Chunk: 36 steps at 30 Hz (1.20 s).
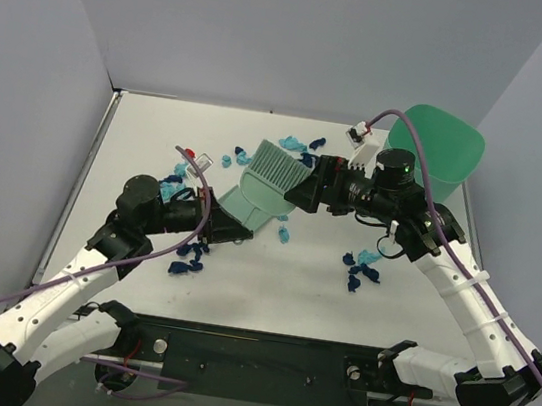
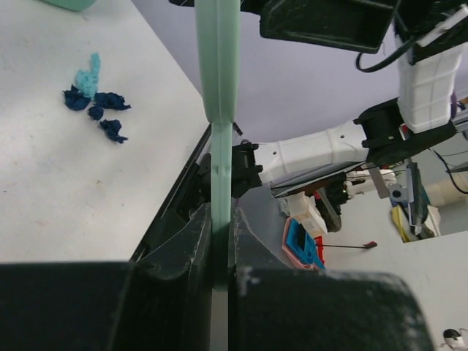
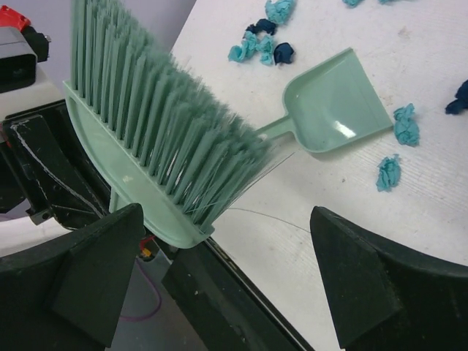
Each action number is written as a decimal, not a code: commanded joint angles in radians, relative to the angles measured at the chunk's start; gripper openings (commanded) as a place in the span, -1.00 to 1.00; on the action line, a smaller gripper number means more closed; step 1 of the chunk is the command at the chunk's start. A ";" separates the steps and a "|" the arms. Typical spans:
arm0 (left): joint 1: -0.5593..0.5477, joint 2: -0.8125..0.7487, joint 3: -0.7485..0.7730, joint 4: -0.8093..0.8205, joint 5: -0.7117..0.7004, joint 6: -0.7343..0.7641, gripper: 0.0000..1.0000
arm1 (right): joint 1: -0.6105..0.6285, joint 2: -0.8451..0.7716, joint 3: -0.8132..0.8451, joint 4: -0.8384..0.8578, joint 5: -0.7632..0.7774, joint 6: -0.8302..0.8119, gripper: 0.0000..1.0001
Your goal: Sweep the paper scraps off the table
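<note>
"Where the left arm point(image 1: 132, 224) crossed the top view, were any paper scraps point(image 1: 364, 267) hidden?"

"A few dark ones, partly. Others lay scattered across the table point(image 1: 269, 289), centre and upper middle of the frame."

"And the grippers?"

"The left gripper point(image 2: 221, 227) was clamped tight on the handle of the green brush point(image 1: 279, 162). The right gripper point(image 3: 228, 248) stood spread wide, holding nothing; the bristles sat between its fingers, contact unclear."

The brush point(image 1: 271, 185) is over the middle of the table point(image 1: 278, 295), bristles toward the far edge. A green bin point(image 1: 440, 151) sits at the far right corner.
</note>
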 commanded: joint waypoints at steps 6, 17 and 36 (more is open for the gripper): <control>0.017 0.033 -0.022 0.313 0.117 -0.177 -1.00 | -0.004 -0.005 -0.062 0.255 -0.253 0.140 0.76; 0.017 0.051 -0.042 0.372 0.130 -0.223 -1.00 | 0.019 0.005 -0.082 0.358 -0.285 0.224 -0.03; 0.018 0.094 -0.026 0.419 0.128 -0.263 -1.00 | 0.025 -0.009 -0.111 0.366 -0.302 0.224 -0.74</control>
